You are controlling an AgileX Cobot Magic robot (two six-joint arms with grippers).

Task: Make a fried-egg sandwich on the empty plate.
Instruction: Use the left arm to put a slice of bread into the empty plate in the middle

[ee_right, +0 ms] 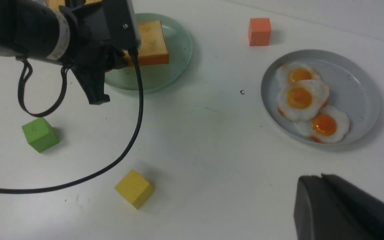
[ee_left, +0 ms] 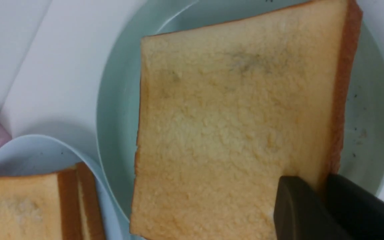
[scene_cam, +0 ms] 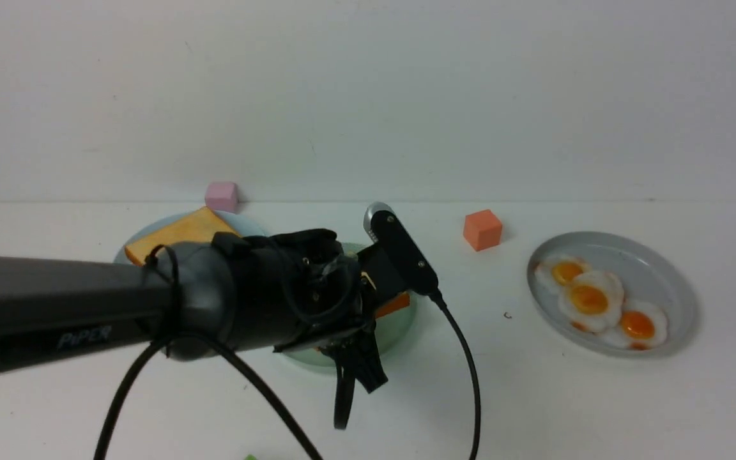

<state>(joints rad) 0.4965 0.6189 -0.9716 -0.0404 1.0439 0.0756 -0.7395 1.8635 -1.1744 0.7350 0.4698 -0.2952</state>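
Left gripper (ee_left: 322,195) is pinched on one toast slice (ee_left: 232,116) by its crust, held over the mint-green plate (ee_left: 118,100) as sandwich base.

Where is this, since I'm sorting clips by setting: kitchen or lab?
Probably a robot lab bench: plain white table, orange block and green block, fried eggs piled on a grey plate.

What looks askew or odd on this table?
The square golden-brown toast slice looks askew: pinched at one edge by the left claw, it is off-centre over the round pale mint-green plate.
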